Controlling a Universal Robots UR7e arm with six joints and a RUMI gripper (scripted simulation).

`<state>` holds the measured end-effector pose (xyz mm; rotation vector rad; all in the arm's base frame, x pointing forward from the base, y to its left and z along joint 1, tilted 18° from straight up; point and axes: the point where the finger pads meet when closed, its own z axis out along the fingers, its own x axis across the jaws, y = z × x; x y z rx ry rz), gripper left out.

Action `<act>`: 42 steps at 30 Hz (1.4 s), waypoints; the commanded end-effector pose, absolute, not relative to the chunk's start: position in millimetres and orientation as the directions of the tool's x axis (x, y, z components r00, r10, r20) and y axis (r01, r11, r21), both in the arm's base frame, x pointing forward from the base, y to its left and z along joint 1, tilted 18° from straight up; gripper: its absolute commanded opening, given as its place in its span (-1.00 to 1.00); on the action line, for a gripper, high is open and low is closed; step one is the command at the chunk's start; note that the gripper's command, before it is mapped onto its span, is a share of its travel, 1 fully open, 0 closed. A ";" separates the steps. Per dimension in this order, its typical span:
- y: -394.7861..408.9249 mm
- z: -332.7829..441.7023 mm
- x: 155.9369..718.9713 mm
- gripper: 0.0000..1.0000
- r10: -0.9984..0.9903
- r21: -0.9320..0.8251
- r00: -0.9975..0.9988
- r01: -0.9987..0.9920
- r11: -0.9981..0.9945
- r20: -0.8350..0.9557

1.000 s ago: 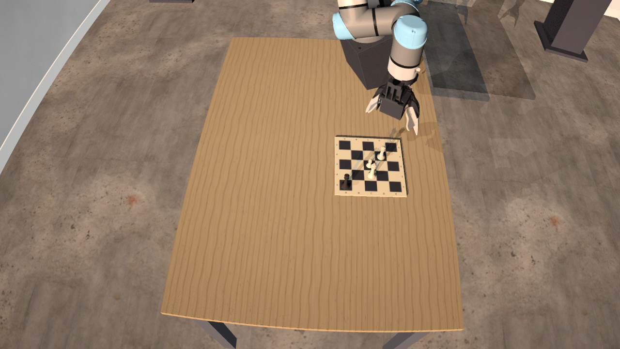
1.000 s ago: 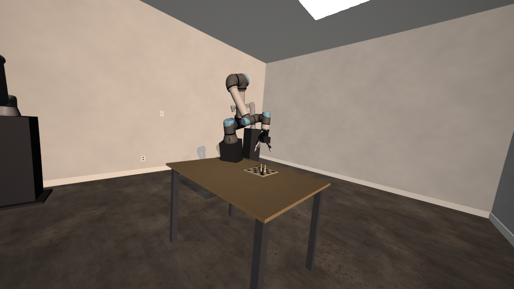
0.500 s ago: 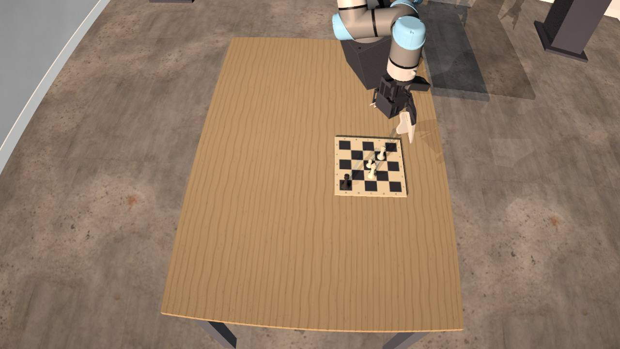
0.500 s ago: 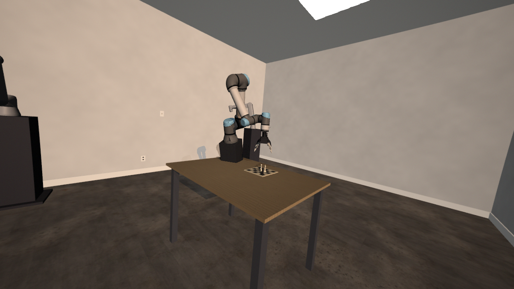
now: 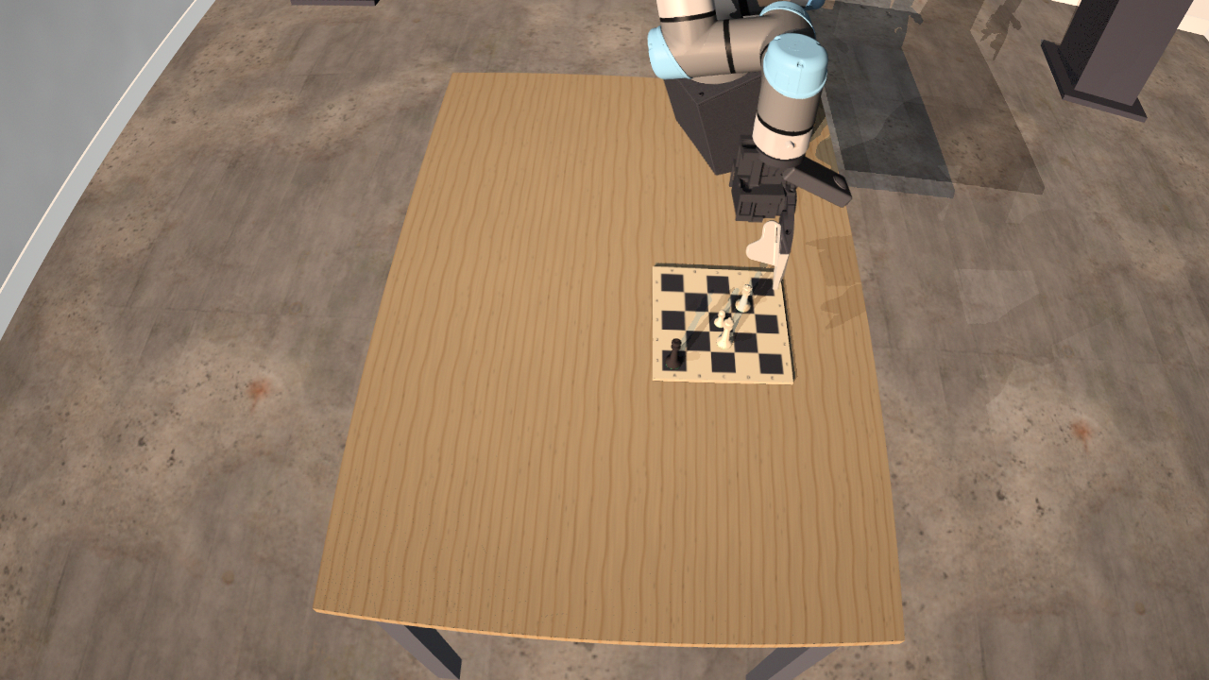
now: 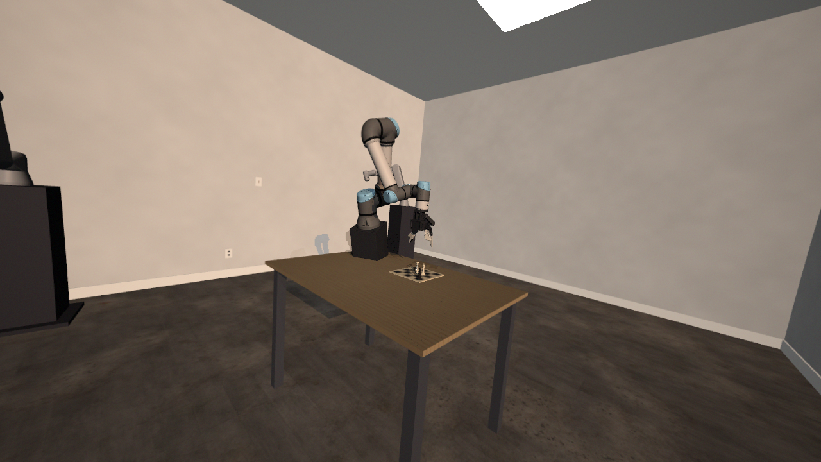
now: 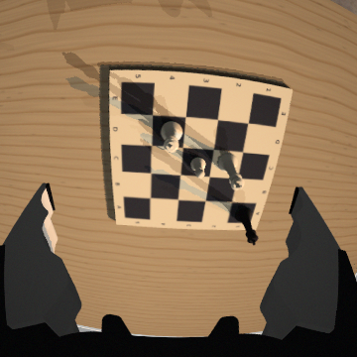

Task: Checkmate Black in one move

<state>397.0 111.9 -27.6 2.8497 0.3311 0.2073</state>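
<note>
A small chessboard [image 5: 660,373] [image 6: 401,271] [image 7: 278,144] lies on the right half of the wooden table [image 5: 523,338]. Three white pieces stand near its middle: a round-headed one [image 5: 743,297] [image 7: 172,134], a small one [image 5: 721,321] [image 7: 198,166] and a tall one [image 5: 725,335] [image 7: 230,171]. A black piece [image 5: 675,352] [image 7: 245,220] stands alone on a corner square by the A and 1 labels. My gripper [image 5: 773,256] [image 6: 421,232] [image 7: 172,187] is open and empty. It hangs above the board's far right corner, well above the pieces.
The arm's dark base block [image 5: 718,118] stands at the table's far right edge, just behind the board. The table's right edge [image 5: 862,338] runs close beside the board.
</note>
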 end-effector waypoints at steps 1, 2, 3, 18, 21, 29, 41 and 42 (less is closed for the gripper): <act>111.7 -29.9 399.1 1.00 0.009 0.253 0.985 -0.036 -0.967 0.173; 111.5 -30.4 399.4 1.00 -0.035 0.245 0.982 -0.080 -0.966 0.184; 111.2 -30.8 399.8 1.00 -0.078 0.237 0.978 -0.124 -0.964 0.195; 105.5 -35.7 403.1 1.00 -0.569 0.100 0.769 -0.616 -0.781 0.290; 103.9 -36.6 403.4 1.00 -0.654 0.067 0.695 -0.698 -0.713 0.299; 100.5 -38.1 403.7 1.00 -0.783 0.005 0.541 -0.824 -0.567 0.306; 94.9 -40.3 403.0 1.00 -0.916 -0.085 0.274 -0.947 -0.311 0.294; 94.9 -40.3 403.0 1.00 -0.916 -0.085 0.274 -0.947 -0.311 0.294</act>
